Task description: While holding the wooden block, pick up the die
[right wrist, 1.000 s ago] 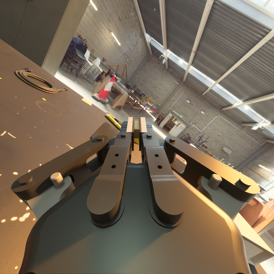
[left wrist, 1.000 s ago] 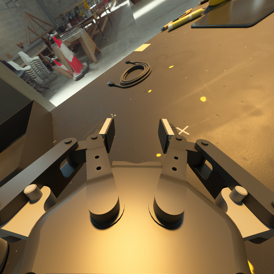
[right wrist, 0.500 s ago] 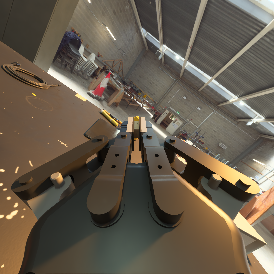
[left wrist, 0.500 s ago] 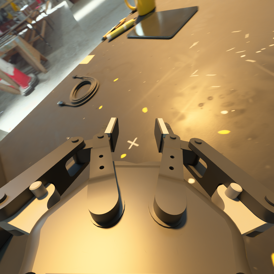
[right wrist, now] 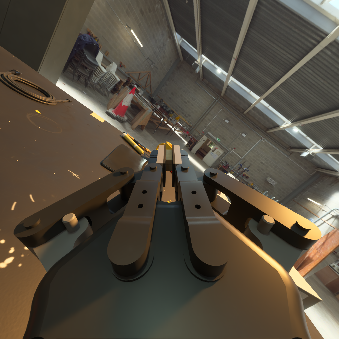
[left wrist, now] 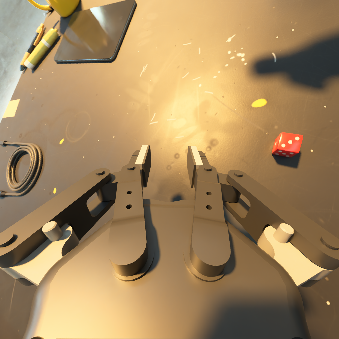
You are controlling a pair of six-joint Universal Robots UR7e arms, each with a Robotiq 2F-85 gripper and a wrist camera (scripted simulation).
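Note:
A red die with white pips sits on the dark table, to the right of my left gripper and apart from it. The left gripper is open and empty, above the table. My right gripper is shut on a thin pale wooden block, held between its pads and raised above the table. Only a narrow edge of the block shows. The die does not show in the right wrist view.
A dark flat pad with a yellow mug lies far left, with a yellow marker and a pen beside it. A coiled cable lies at the left. The table edge runs along the left. An arm's shadow falls far right.
The left wrist view has swung right and tilted down: the cable slid left, the pad and mug came closer, and the die came into view. The right gripper shifted slightly, still holding the block.

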